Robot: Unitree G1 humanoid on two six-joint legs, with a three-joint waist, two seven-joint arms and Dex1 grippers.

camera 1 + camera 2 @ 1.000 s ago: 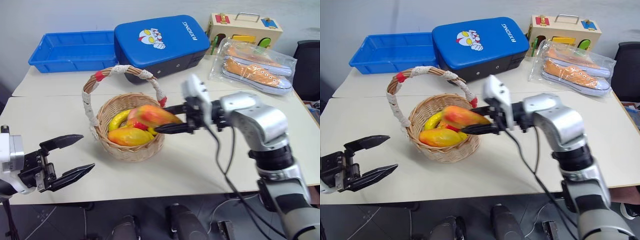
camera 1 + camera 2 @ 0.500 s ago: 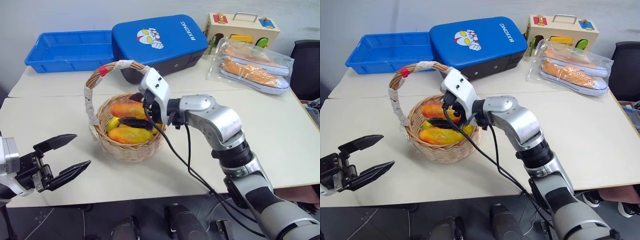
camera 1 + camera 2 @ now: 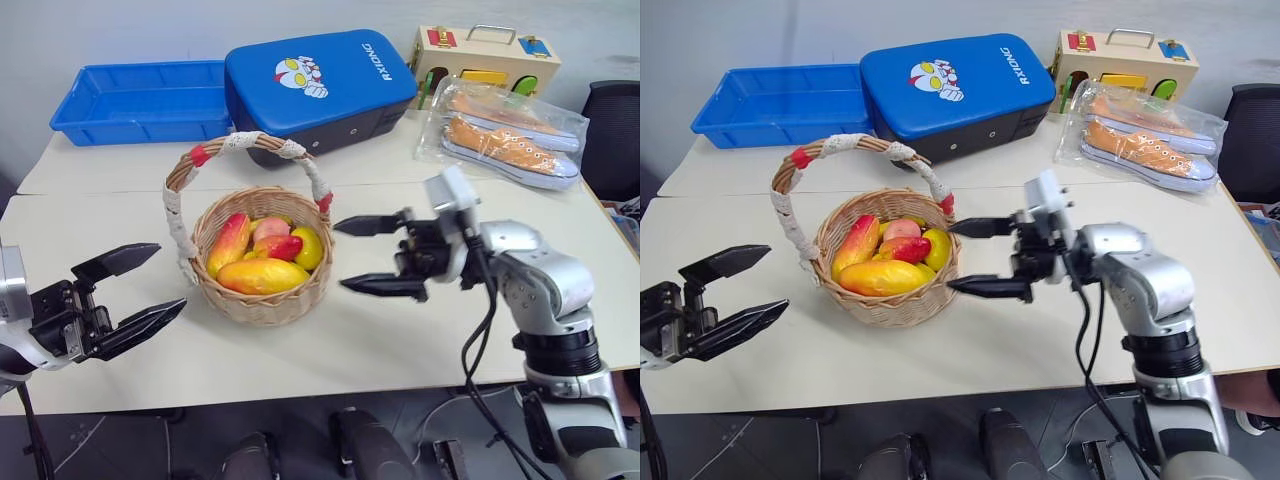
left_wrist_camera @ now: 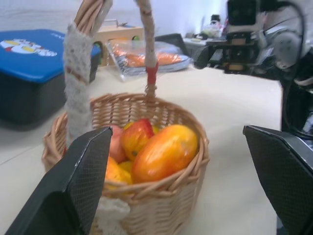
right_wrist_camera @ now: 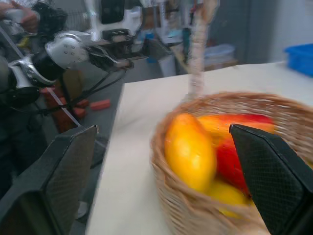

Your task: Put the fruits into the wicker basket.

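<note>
- Wicker basket (image 3: 262, 290) sits mid-worktop (image 3: 420, 330), holding both mangoes: one (image 3: 263, 276) lying across the front, one (image 3: 229, 244) tilted at the left, with the peach-like fruit (image 3: 270, 229) behind.
- Right end effector (image 3: 366, 256), empty and spread wide, points at the basket from just beside its right rim.
- Left end effector (image 3: 135, 290), also open and empty, hangs farther off, left of the basket.
- Judged: all the fruits are in.

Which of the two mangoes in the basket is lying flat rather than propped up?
The front mango, lying lengthwise along the wicker basket rim nearest the robot. The other mango leans tilted against the basket's left wall, red end up.
</note>
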